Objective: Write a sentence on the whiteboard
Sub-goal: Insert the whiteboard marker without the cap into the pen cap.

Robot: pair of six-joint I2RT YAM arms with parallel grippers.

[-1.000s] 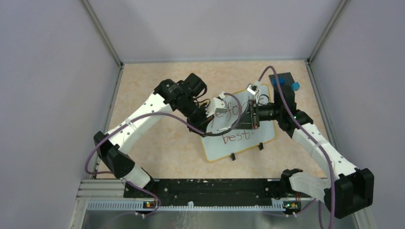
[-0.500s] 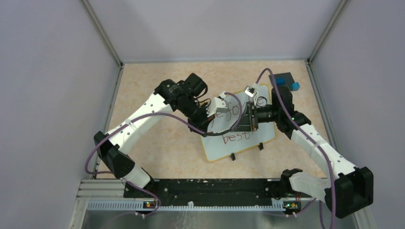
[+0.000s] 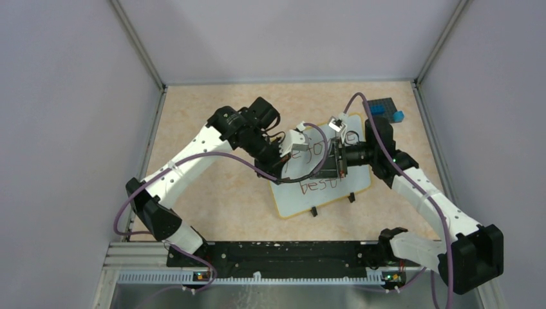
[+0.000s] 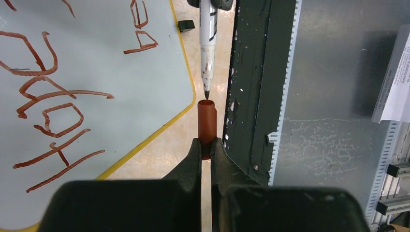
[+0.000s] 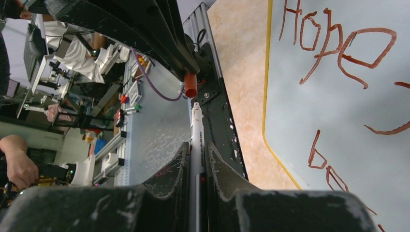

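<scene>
Whiteboard (image 3: 296, 199), marker (image 4: 208, 34) tip facing cap (image 4: 207, 123) in wrist views only.

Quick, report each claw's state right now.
Left claw: closed on the reddish-brown marker cap.
Right claw: closed on the marker, its tip just short of the cap's opening.

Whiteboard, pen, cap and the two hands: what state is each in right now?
Whiteboard: written on.
Writing: red-brown, two lines.
Cap: off, gripped by its closed end.
Pen: uncapped, tip just short of the cap's mouth.
Left hand: shut on the cap.
Right hand: shut on the pen.
</scene>
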